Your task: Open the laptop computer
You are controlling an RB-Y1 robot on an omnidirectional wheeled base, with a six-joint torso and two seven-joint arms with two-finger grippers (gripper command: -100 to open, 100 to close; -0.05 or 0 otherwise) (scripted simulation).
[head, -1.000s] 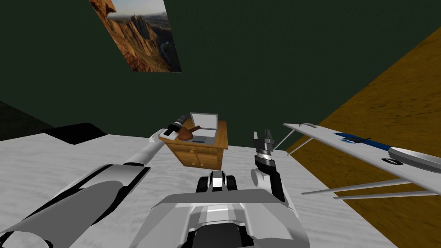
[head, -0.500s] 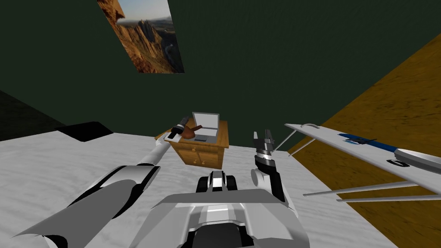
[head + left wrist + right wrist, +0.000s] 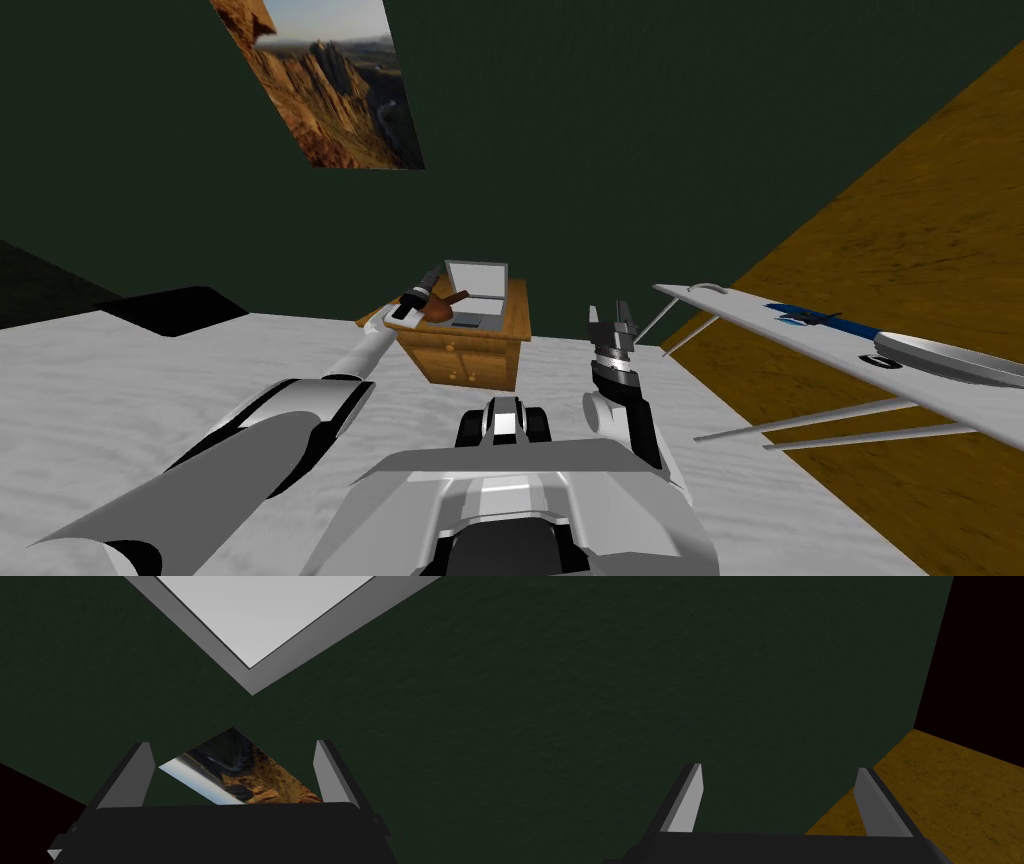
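A grey laptop (image 3: 476,296) stands on a wooden nightstand (image 3: 470,352) against the dark green wall, its lid raised nearly upright over the keyboard. My left gripper (image 3: 432,278) hovers at the laptop's left side, over the nightstand's left corner, pointing up toward the wall. Its fingers (image 3: 134,775) stand wide apart with nothing between them, so the left gripper (image 3: 232,772) is open. My right gripper (image 3: 612,316) is raised to the right of the nightstand, away from the laptop. The right gripper (image 3: 777,801) is also open and holds nothing.
A brown object (image 3: 440,309) lies on the nightstand between my left hand and the laptop. An ironing board (image 3: 790,335) on thin metal legs juts in from the right, carrying a blue item (image 3: 815,320). The floor is pale, and the wall to the right is brown.
My left arm has swung a little to the right and its hand has edged closer to the laptop's lid. The lid stands as before. The right arm has not moved.
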